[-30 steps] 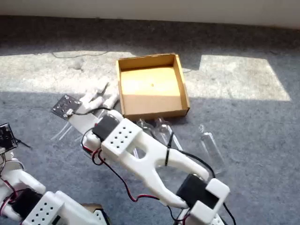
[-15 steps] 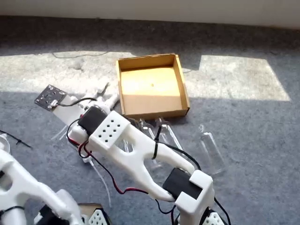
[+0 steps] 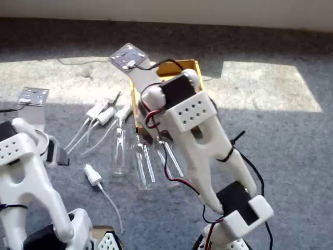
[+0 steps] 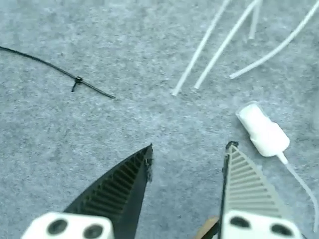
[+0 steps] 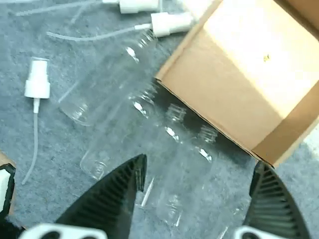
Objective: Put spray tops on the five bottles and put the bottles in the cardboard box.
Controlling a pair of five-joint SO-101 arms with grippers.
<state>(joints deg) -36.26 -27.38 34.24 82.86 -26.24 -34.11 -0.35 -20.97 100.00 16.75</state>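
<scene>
Left end effector: fingers apart, empty, low over the carpet. One spray top lies just beside it. Right end effector: also apart, empty, above the uncapped bottles lying beside the cardboard box. More spray tops lie beyond the bottles.

Counter: grey cloth covering, matt, fuzzy, felt-like nap.
Box: brown cardboard, matt, raw cut edges.
Bottles: clear plastic, glossy, bright glints at the threaded necks.
Spray top: white plastic, smooth, slight sheen; its tube thin, translucent.
Left end effector: plastic fingers, one black, one white, both ridged, matt.
Arm shells: white matt plastic.
Cable tie: black plastic.
</scene>
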